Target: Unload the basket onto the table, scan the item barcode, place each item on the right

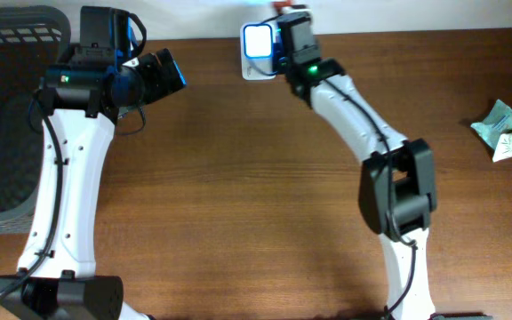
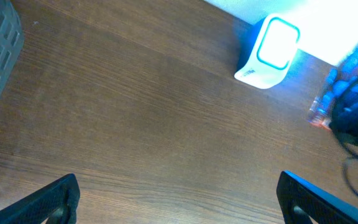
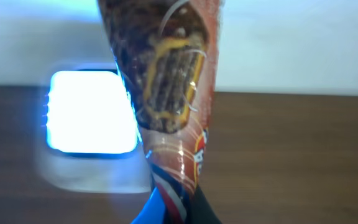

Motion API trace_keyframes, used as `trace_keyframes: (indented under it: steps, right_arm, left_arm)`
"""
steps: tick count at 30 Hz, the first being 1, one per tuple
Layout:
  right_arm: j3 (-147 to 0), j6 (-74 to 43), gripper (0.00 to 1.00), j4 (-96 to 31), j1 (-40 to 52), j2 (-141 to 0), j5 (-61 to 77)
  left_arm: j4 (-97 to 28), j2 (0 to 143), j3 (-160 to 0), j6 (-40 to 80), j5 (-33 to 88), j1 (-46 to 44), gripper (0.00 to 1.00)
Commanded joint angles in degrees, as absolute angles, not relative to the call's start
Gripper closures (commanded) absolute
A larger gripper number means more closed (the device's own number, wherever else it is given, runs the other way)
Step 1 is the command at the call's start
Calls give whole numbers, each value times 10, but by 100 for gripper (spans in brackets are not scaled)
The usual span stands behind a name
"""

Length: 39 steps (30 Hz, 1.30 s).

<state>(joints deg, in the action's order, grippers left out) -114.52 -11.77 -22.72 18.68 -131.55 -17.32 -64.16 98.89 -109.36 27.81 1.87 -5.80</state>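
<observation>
Since the right fingers point(image 3: 205, 216) clamp the glossy red-brown snack wrapper point(image 3: 166, 93) beside the glowing white scanner box point(image 3: 92, 112), not squarely facing it, the barcode may go unread; left fingers point(image 2: 55, 199) spread, empty.

no text, brand or number can be read anywhere. the snack wrapper point(image 3: 166, 106) pinched in the right gripper point(image 3: 178, 214) carries white lettering just above the fingertips, blurred and cut off at the fold (only a fragment of a letter or two shows). the scanner point(image 2: 267, 53), ahead and to the right of the left gripper point(image 2: 179, 202), has a line of small dark print low on its white base, too small to make out. the pale green packets point(image 1: 509, 124), far out to the right gripper's right, show markings too small to read.
</observation>
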Motion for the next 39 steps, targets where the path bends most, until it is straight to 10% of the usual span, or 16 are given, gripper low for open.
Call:
trace_keyframes:
  steps: [1, 7, 16, 29, 39]
  right_arm:
    - [-1152, -136, 96, -324, 85, -1251, -367]
    - [-1152, -312, 96, -592, -153, -1251, -408]
    - [-1147, -355, 96, -622, -374, -1270, -254]
    - [-1155, -329, 56, -614, -389, -1230, -162]
    - [-1145, -263, 25, -789, -250, -815, -60]
  left_arm:
    - [-642, 985, -1096, 267, 17, -56, 1]
    - [-642, 985, -1096, 267, 17, -56, 1]
    - [-642, 985, -1096, 267, 17, -56, 1]
    - [-642, 985, -1096, 267, 17, -56, 1]
    - [-642, 985, -1096, 267, 17, -56, 1]
